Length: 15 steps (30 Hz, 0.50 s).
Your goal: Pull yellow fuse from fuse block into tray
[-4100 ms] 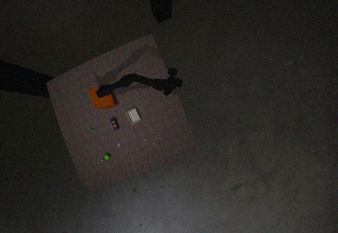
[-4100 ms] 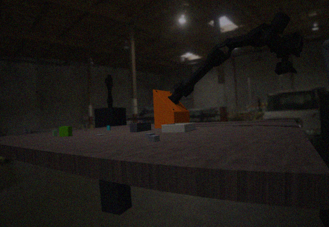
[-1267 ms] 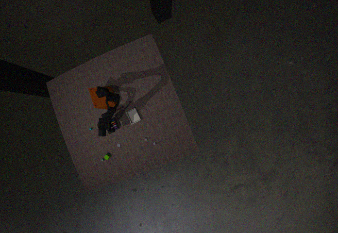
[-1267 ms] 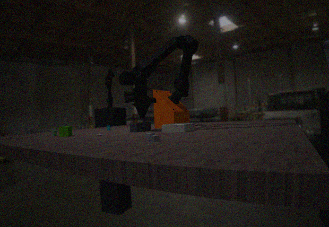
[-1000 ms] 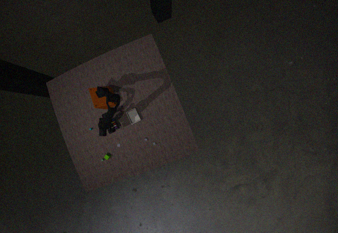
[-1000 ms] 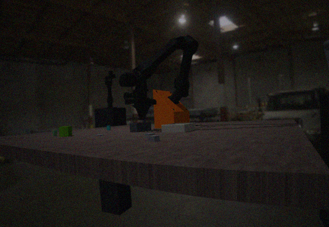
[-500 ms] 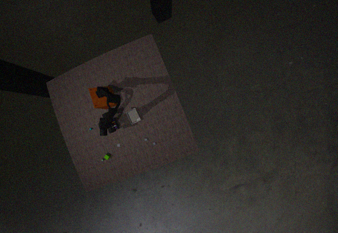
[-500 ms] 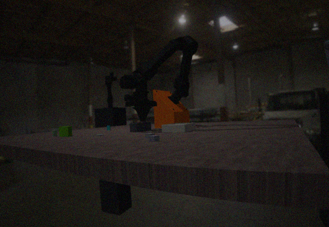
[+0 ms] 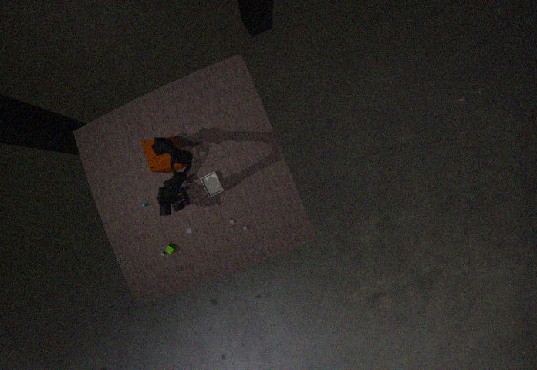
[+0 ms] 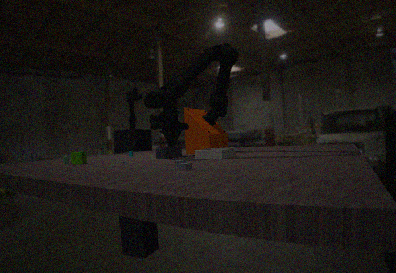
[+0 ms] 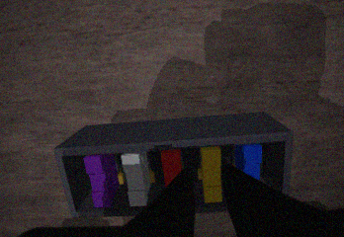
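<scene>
Wrist view — fuse block (image 11: 175,129) holds five fuses, yellow fuse (image 11: 212,174) between parted, empty fingers.

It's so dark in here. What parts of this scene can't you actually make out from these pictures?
- Top view: the fuse block is tiny and mostly under the dark arm; single fuses are unreadable.
- Exterior view: the gripper merges with the block in the gloom; contact cannot be judged.
- Wrist view: the fingers cover the yellow fuse's sides and the block's front edge.
- Tray: its inside is hidden by its wall, exterior view.
</scene>
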Available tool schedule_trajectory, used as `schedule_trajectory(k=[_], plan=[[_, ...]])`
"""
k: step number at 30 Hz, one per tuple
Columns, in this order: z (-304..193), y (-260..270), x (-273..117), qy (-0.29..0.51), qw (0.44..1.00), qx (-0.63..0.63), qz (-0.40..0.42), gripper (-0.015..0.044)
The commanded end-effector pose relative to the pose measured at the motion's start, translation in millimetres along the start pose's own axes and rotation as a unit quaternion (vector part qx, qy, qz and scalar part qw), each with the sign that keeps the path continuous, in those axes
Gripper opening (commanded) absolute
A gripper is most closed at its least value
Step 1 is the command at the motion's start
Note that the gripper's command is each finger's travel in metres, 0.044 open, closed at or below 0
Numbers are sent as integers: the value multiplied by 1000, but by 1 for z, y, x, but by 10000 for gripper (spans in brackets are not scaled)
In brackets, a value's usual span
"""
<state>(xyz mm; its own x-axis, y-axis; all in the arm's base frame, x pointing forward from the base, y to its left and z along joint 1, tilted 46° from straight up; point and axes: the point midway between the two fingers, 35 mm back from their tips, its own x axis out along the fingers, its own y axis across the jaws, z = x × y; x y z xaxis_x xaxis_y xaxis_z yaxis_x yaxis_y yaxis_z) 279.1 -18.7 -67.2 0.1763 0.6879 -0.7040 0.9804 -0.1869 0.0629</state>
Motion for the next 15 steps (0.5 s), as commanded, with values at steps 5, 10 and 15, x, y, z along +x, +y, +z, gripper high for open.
schedule_trajectory(k=[5,10,15], plan=[[-1,-2,5,3,1000,4,-3,73],[0,-1,4,1,1000,1,-2,66],[0,-1,4,1,1000,1,-2,33]])
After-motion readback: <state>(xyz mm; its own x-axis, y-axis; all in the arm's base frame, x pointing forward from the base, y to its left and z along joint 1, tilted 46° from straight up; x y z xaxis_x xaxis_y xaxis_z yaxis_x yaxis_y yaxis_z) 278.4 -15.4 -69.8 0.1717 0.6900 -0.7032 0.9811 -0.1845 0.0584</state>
